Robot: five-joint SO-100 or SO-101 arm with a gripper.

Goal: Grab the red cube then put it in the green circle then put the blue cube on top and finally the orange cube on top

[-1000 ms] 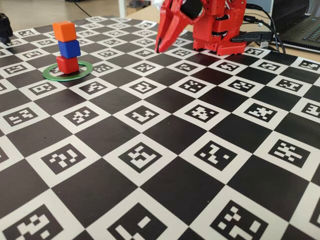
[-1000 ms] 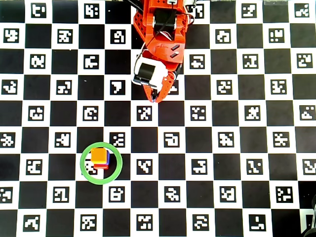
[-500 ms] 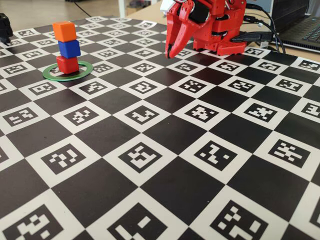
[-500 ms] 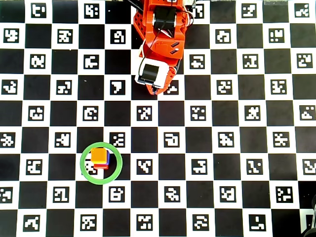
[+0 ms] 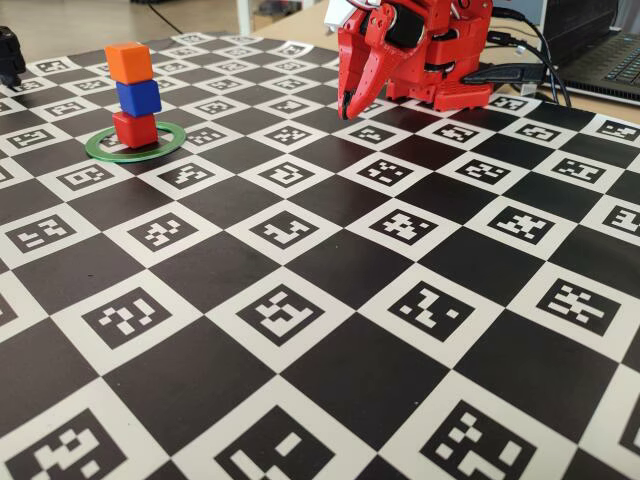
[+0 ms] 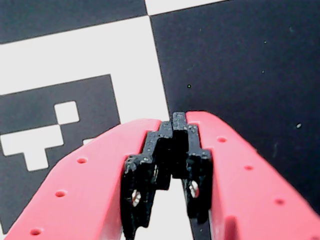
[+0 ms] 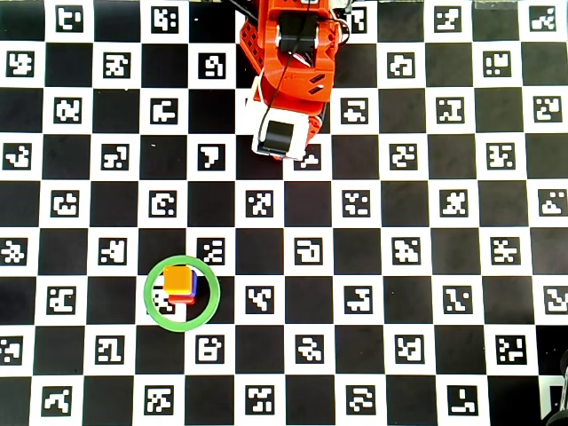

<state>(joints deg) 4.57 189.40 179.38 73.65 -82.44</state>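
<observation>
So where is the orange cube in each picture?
Fixed view: the orange cube is at the upper left, top of the stack.
Overhead view: the orange cube is at the lower left, inside the ring.
Wrist view: not in it.
Shared landmark: the green circle around the stack.

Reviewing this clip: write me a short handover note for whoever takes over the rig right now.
Gripper: shut and empty, pointing down near the arm's base, well away from the stack; the wrist view shows the jaws closed with only the board beneath.
Things: the red cube sits inside the green circle, the blue cube on it, the orange cube on top. The overhead view shows the tower toward the ring's left side but within it.
Done: all three placements.
Left: nothing visible; stack looks upright, slightly staggered.
</observation>
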